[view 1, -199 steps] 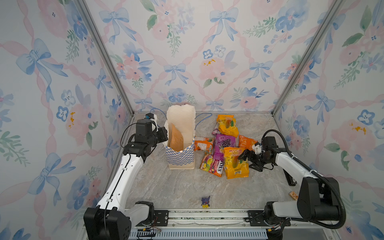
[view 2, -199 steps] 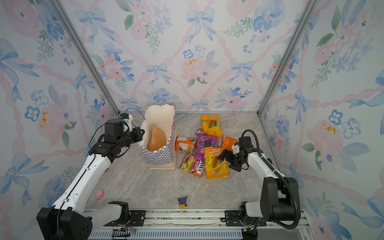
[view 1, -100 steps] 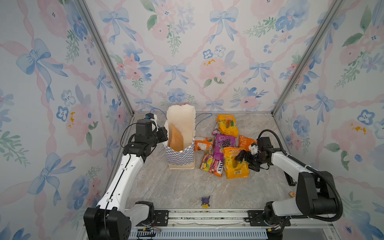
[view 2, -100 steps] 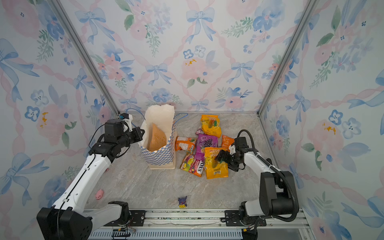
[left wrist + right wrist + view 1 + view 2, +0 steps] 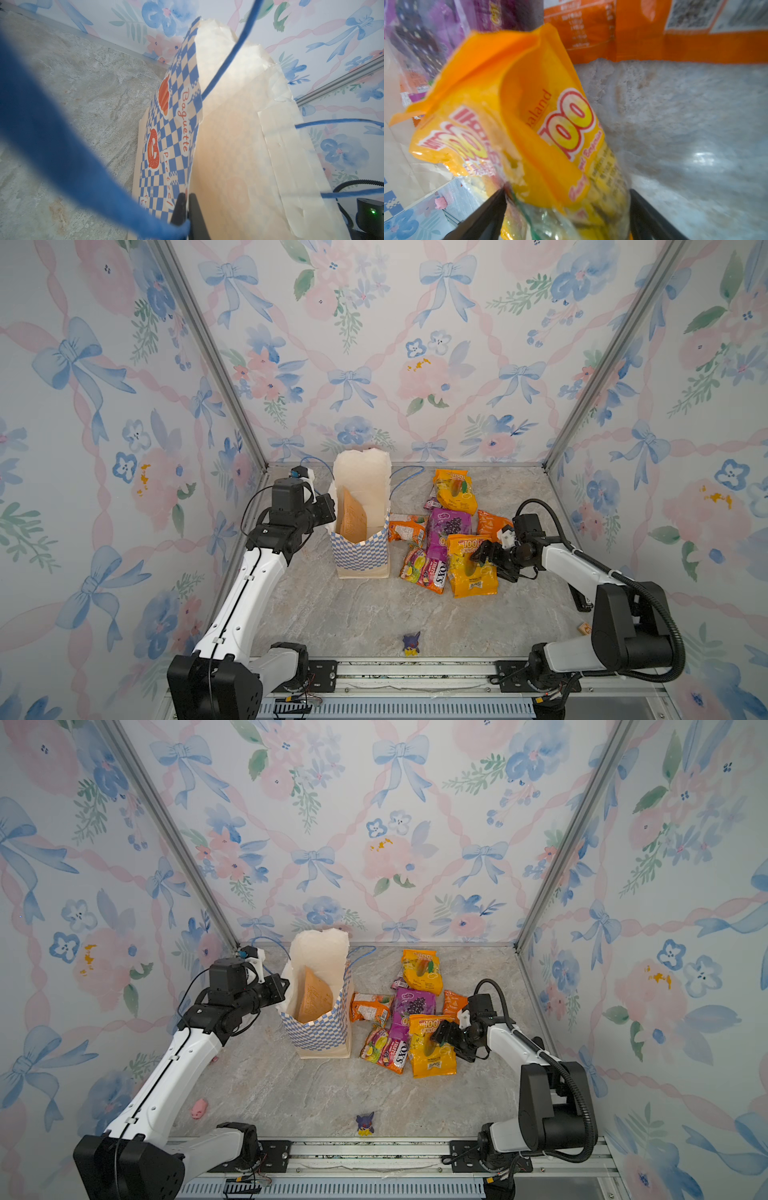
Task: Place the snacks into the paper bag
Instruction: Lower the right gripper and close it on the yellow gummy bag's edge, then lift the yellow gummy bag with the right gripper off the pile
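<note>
The paper bag [image 5: 361, 549] stands upright left of centre, with a brown card inside. My left gripper [image 5: 330, 510] is shut on its left rim, with the fingers [image 5: 180, 207] pinching the paper beside a blue cord handle. Several snacks lie in a heap right of the bag: a yellow "LOT 100" packet [image 5: 469, 576], a purple packet [image 5: 449, 526], a "FOX'S" packet [image 5: 424, 568] and orange ones [image 5: 407, 529]. My right gripper [image 5: 484, 558] is low over the yellow packet [image 5: 529, 124]. Its jaws stand wide on either side of the packet [image 5: 430, 1056].
A tiny purple-and-yellow figurine [image 5: 411, 645] stands near the front edge. A small wooden block [image 5: 584, 628] lies at the front right behind my right arm. A small pink thing [image 5: 198, 1107] lies at the front left. Floral walls close in three sides.
My right gripper has come down a little over the yellow packet, and its jaws have narrowed slightly. The left gripper and the bag have not moved.
</note>
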Tool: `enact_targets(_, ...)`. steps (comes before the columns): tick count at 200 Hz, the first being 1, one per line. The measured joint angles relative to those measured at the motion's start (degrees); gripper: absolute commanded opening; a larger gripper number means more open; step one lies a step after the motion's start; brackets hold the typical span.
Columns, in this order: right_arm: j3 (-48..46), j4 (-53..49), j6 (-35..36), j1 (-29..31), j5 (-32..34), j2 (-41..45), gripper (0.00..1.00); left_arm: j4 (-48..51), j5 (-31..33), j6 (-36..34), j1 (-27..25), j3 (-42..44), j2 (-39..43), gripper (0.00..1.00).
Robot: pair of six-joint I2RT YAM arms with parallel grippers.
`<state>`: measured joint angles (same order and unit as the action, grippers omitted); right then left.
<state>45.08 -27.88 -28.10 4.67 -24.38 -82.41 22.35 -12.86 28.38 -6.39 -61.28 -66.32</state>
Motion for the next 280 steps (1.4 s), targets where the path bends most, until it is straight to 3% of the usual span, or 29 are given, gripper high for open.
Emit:
enact_targets(54, 0.0, 0.1, 0.0, 0.0, 0.0, 0.0, 0.76, 0.0, 0.0, 0.0, 0.0, 0.0, 0.0, 0.0)
enact_targets(138, 0.1, -0.8, 0.0, 0.0, 0.0, 1.0, 0.5, 0.0, 0.0, 0.0, 0.0, 0.0, 0.0, 0.0)
enact_targets(176, 0.6, -1.9, 0.2, 0.0, -0.6, 2.2, 0.33, 0.0, 0.0, 0.0, 0.0, 0.0, 0.0, 0.0)
enact_targets(280, 2.6, -4.3, 0.4, 0.0, -2.4, 3.1, 0.05, 0.0, 0.0, 0.0, 0.0, 0.0, 0.0, 0.0)
